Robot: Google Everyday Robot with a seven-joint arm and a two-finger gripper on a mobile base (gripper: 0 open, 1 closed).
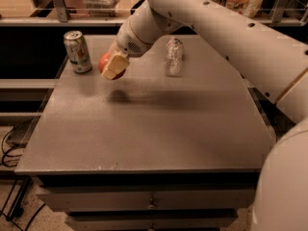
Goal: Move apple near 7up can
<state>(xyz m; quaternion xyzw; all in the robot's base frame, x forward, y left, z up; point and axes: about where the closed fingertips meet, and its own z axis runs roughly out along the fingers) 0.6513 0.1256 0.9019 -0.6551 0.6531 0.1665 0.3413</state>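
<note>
The 7up can [78, 51] stands upright at the table's far left, silver top, white and green body. My gripper [113, 66] is starting to open around the red apple [105, 63] and holds it a little above the table, just right of the can. A cream finger pad [116, 65] covers most of the apple, so only its red left side and bottom show. The apple's shadow falls on the tabletop below it.
A clear plastic bottle [173, 56] lies on the grey table [144, 124] right of the gripper. My white arm reaches in from the upper right. Shelves and a rail run behind the table. Drawers sit under its front edge.
</note>
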